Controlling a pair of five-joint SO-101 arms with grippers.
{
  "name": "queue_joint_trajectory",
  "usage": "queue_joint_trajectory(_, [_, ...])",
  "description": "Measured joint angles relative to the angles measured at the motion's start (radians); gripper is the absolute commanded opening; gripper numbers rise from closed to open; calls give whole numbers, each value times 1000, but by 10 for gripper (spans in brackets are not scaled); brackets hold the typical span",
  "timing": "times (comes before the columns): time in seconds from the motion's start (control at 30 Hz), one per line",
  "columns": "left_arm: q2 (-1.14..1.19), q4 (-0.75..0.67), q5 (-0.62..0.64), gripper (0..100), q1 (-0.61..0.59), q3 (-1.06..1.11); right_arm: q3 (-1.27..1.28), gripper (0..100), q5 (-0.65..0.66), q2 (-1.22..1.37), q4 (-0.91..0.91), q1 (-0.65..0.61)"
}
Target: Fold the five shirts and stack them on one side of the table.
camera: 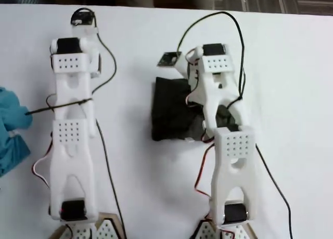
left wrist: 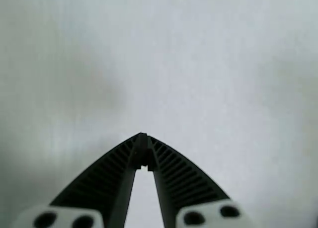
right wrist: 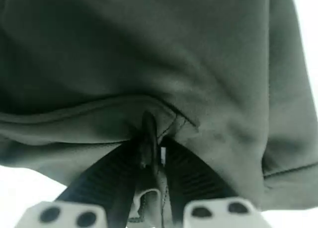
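Note:
A dark, nearly black shirt (camera: 169,114) lies bunched in a rough rectangle on the white table (camera: 291,83), partly under the right arm (camera: 218,88). In the right wrist view my right gripper (right wrist: 149,121) is shut on a fold of this dark shirt (right wrist: 149,49), and the fabric bulges around the fingertips. My left gripper (left wrist: 142,138) is shut with nothing in it, its tips together over bare white table (left wrist: 198,64). The left arm (camera: 73,135) stands folded to the left of the dark shirt.
Blue cloth (camera: 10,129) lies at the table's left edge, beside the left arm. Black and red cables (camera: 106,161) trail across the table between the arms. White table stretches to the right of the right arm.

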Motion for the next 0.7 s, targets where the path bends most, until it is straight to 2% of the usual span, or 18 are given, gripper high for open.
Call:
queue_joint_trajectory(0.2, [0,0,0,23,0,-52,28,21,0,-176,2,43])
queue_joint_trajectory(0.53, [0,0,0,23,0,-54,483,24,54,-434,3,48])
queue_joint_trajectory(0.7, [0,0,0,23,0,-54,628,26,66,-575,3,68])
